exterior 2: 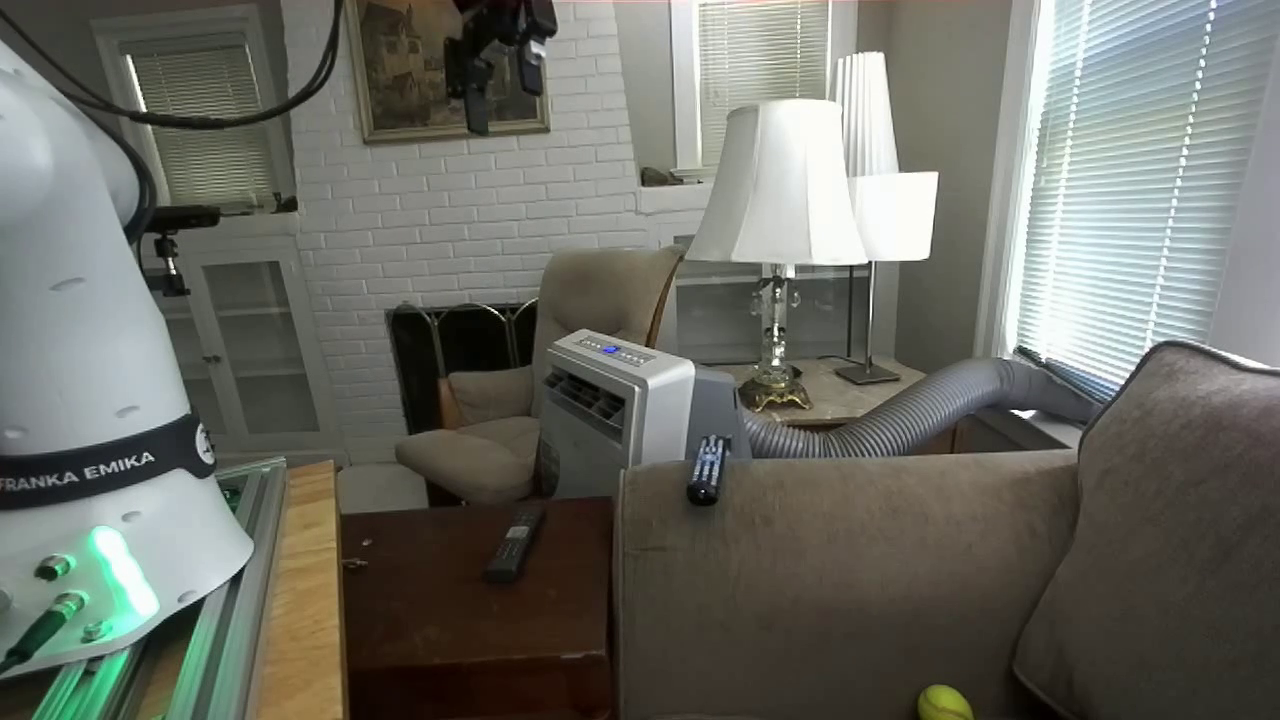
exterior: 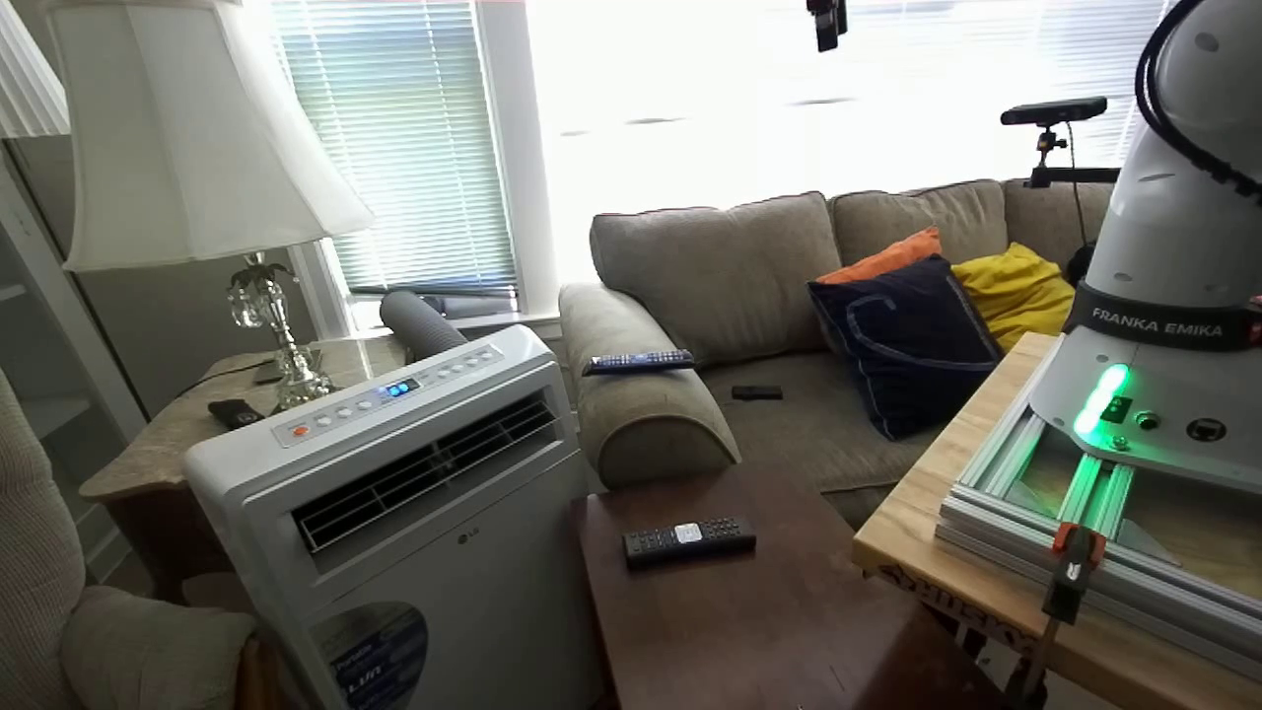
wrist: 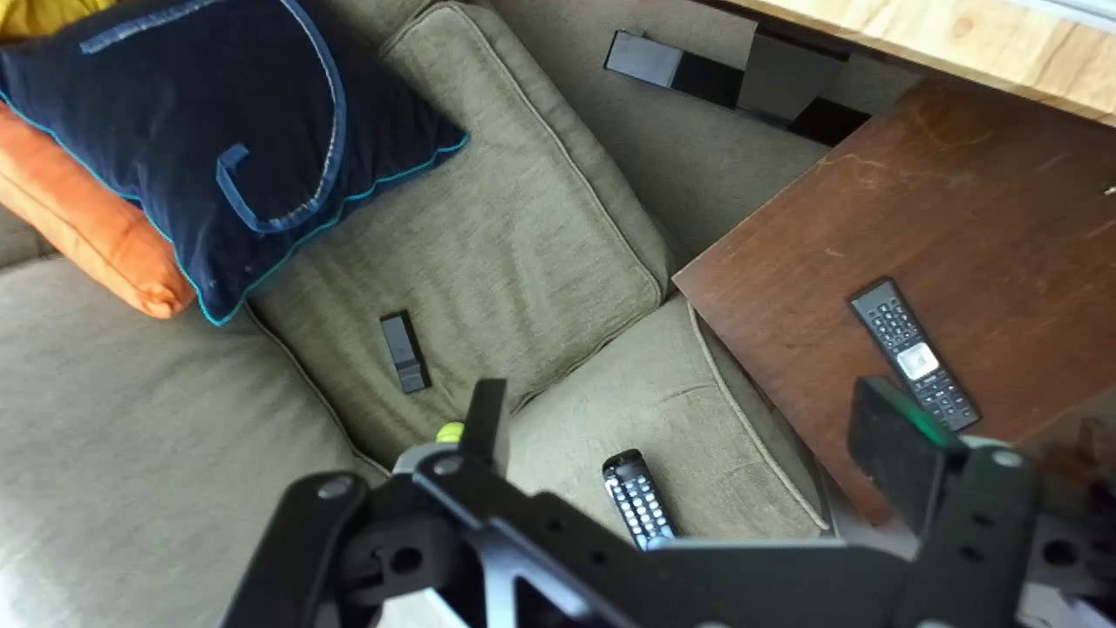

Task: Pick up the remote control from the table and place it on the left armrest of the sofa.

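One black remote control (wrist: pixel 914 353) lies on the table (wrist: pixel 789 270) — we judge it light, stiff, slightly slippery, best pinched across its narrow middle. Our fingers (wrist: pixel 898 453) stand wide apart, holding nothing.

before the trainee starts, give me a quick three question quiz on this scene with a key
1. True or false: the gripper is open and holds nothing.
2. The low dark brown table bears: a) an orange pillow; b) a remote control; c) a tennis ball.
3. What lies on the rolled armrest of the sofa?

Key: 1 true; 2 b; 3 a second remote.
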Controlling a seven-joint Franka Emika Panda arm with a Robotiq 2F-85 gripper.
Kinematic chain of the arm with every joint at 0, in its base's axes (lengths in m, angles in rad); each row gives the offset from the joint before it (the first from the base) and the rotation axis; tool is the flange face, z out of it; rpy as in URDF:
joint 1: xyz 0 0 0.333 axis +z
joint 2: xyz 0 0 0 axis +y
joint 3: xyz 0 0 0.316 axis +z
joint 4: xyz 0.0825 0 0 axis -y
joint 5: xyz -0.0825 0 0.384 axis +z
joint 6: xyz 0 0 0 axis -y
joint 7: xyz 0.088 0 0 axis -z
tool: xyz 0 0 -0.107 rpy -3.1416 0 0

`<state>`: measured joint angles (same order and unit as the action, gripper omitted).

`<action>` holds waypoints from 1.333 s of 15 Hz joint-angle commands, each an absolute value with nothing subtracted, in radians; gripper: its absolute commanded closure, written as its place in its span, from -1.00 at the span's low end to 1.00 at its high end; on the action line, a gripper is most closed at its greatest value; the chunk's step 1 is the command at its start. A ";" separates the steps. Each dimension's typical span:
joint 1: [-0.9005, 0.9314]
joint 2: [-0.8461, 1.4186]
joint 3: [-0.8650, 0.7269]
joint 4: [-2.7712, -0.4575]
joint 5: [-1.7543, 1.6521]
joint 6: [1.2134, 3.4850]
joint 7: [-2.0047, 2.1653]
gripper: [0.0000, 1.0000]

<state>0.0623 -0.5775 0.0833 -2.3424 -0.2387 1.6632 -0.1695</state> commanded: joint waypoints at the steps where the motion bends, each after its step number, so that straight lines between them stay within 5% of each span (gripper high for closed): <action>1: 0.123 -0.457 0.088 -2.384 -0.268 1.793 -0.226 -1.00; 20: 0.246 -0.108 0.237 -2.627 -0.345 2.324 -0.247 -1.00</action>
